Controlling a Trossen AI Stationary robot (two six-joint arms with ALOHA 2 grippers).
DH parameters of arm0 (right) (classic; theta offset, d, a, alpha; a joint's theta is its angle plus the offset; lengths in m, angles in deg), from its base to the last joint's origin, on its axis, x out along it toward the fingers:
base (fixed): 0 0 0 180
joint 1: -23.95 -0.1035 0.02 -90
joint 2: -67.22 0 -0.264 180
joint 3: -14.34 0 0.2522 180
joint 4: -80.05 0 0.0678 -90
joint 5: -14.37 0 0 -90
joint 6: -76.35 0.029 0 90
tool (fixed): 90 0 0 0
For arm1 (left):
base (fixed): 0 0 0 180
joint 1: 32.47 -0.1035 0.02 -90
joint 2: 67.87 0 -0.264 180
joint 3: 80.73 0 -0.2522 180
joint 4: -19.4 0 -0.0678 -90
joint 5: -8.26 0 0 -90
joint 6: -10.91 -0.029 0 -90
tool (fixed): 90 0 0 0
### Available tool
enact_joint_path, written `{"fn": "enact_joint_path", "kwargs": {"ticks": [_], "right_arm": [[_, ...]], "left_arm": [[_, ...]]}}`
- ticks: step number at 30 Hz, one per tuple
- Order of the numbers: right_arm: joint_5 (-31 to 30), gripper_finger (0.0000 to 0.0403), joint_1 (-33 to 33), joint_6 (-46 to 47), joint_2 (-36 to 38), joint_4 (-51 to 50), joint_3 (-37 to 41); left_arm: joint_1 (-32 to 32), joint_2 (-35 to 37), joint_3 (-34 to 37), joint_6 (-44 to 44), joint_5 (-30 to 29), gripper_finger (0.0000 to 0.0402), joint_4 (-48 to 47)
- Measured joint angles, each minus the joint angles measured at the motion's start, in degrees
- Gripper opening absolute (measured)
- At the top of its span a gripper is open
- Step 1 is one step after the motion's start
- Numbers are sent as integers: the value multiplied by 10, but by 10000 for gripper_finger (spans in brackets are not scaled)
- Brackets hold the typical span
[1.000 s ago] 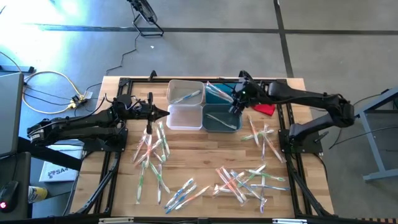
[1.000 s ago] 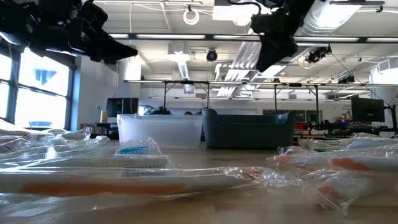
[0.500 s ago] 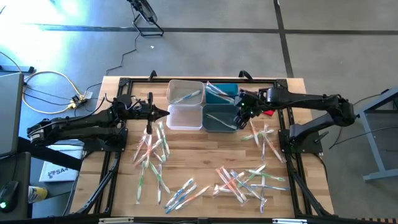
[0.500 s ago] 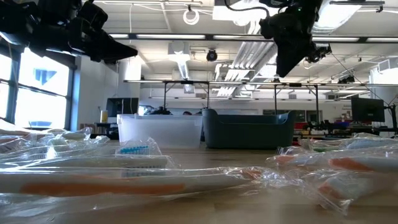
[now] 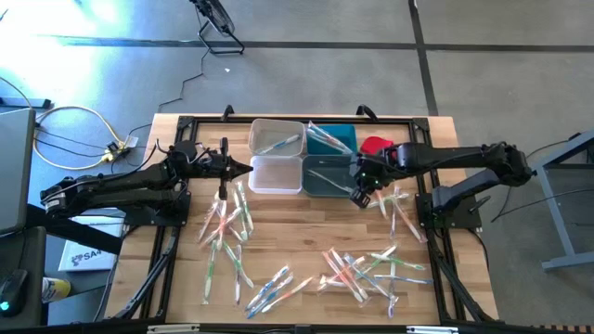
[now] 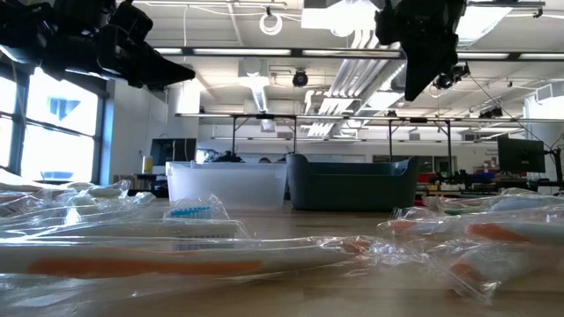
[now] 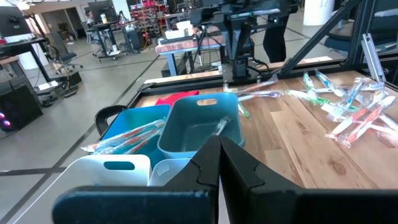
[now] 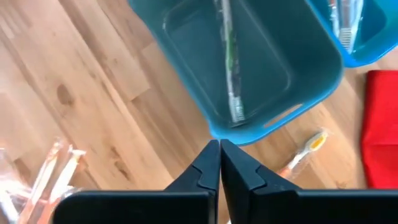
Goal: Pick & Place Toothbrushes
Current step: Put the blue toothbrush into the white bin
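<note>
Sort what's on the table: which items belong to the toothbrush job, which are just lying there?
Job: toothbrushes scattered on the wood; four bins; right gripper, shut, beside the teal bin; left gripper, shut.
Lying about: red cloth.

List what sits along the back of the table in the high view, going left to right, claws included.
Left claw, shut → white bins → blue bin above the dark teal bin → right claw, shut, at the teal bin's right corner → red cloth.

Closed left tool (image 7: 219,144) faces teal bin (image 7: 200,127) holding one toothbrush (image 7: 220,126).
</note>
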Motion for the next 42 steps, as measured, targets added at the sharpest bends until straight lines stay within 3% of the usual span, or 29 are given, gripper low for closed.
{"fn": "enact_joint_path", "kwargs": {"ticks": [15,29,42], "right_arm": [[-3,3,-138,197,0,3,0],[-5,4,-271,326,0,91,0],[-16,4,-369,473,-2,103,0]], "left_arm": [[0,0,0,0,1,1,27],[0,0,0,0,2,1,62],[0,0,0,0,2,1,82]]}}
